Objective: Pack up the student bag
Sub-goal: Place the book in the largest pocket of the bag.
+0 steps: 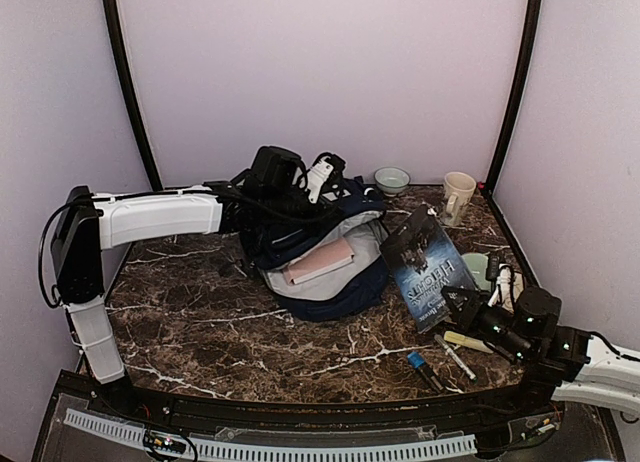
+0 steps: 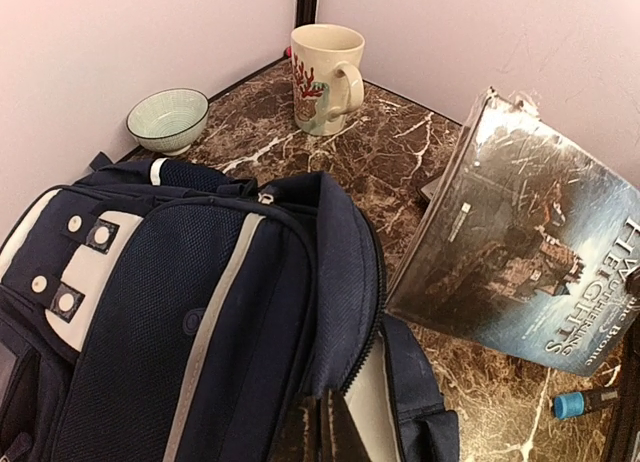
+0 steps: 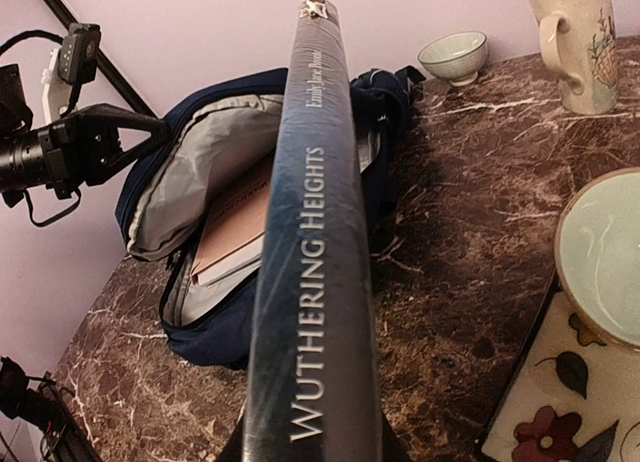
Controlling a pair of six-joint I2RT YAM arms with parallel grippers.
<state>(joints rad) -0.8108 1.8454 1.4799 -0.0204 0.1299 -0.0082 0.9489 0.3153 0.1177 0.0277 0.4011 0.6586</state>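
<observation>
The student bag [image 1: 345,296] lies open, its edge pinched tight by the left gripper [image 2: 325,432]. The right gripper [image 1: 457,302] squeezes the book [image 1: 430,262], which likely must tip into the opening next.

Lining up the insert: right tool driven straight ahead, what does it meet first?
Likely the student bag: the held book aims at its open mouth, though depth is unclear.

student bag [image 1: 340,300] mouth open | pink book [image 1: 320,261] inside | mug [image 1: 458,194], bowl [image 1: 391,179] beyond
</observation>
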